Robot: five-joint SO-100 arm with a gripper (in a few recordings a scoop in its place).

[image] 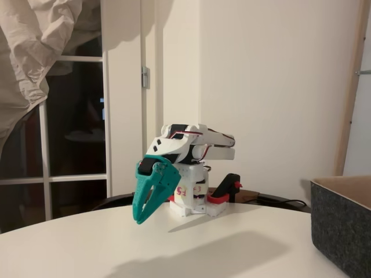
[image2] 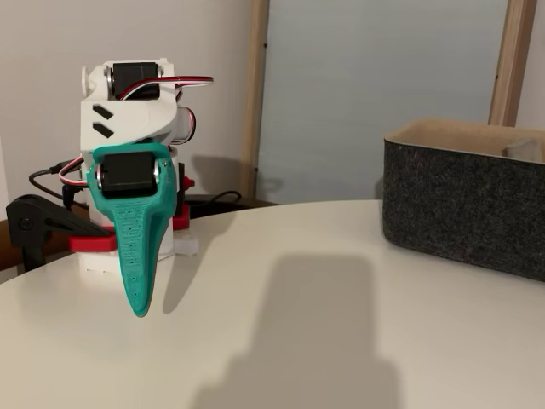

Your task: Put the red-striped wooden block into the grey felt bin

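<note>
We note the arm folded low, its teal claw (image: 141,219) pointing down just above the worktop (image: 191,246), fingers together, empty. Grey felt bin (image2: 464,204) sits well apart; one fixed view reveals its tan lining.

We see the arm folded on its base at centre of one fixed view, gripper (image: 142,215) hanging down lower left of centre, tips just above the table (image: 191,249). The felt bin (image: 343,223) sits on the table at the right edge. A clamp (image: 223,194) sits right of the base. In the other fixed view, the gripper (image2: 139,307) hangs at left, the bin (image2: 464,209) at right, well apart.
</note>
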